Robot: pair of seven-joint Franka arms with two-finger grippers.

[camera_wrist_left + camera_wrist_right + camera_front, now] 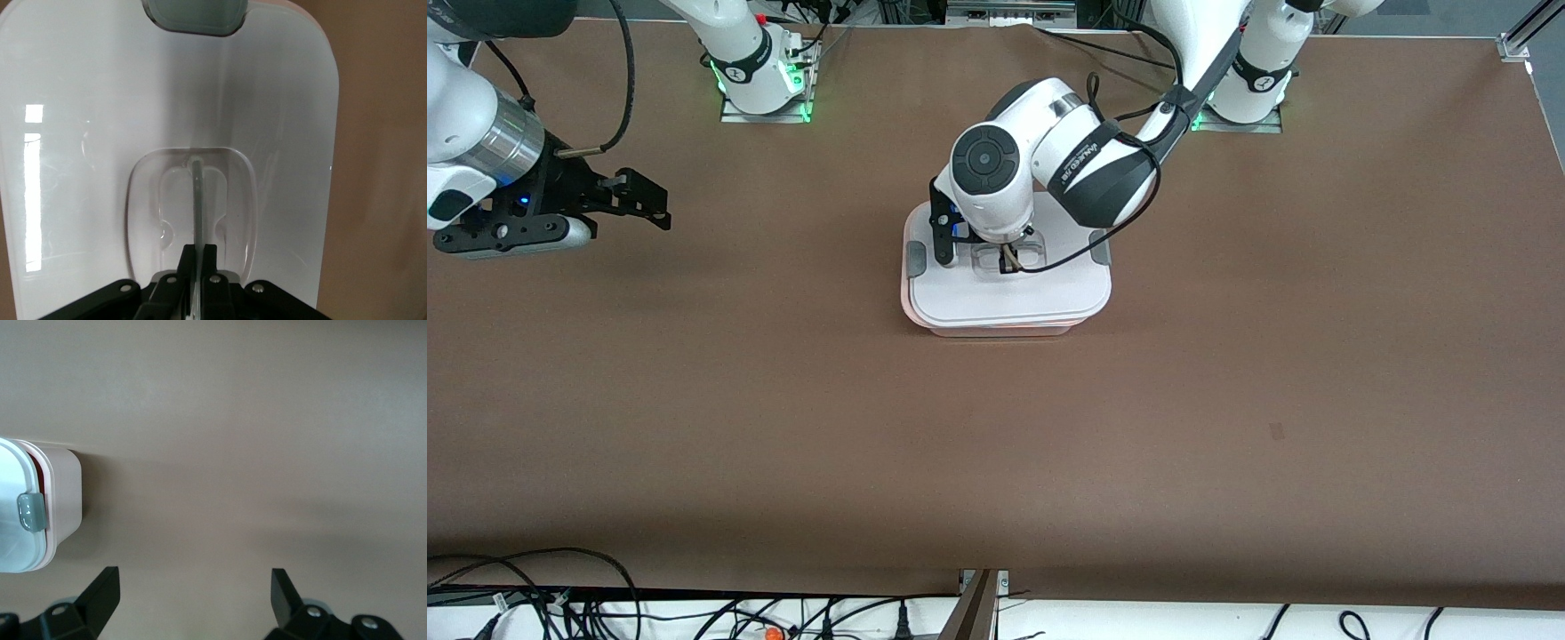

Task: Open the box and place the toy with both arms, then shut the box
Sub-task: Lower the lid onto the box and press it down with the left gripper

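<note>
Left gripper (pixel 195 267) on box lid handle (pixel 197 193)

The left arm's wrist covers the middle of the box (pixel 1009 293) lid in the front view, hiding the left gripper (pixel 195 267). The toy cannot be seen. In the right wrist view the picture's edge cuts off most of the box.

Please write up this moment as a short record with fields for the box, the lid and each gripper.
box: pale pink tub mid-table
lid: white, on the box, sitting slightly askew
left gripper: shut on the clear handle in the lid's middle
right gripper: open, holding nothing, over bare table toward the right arm's end; arm waiting
toy: not visible
</note>
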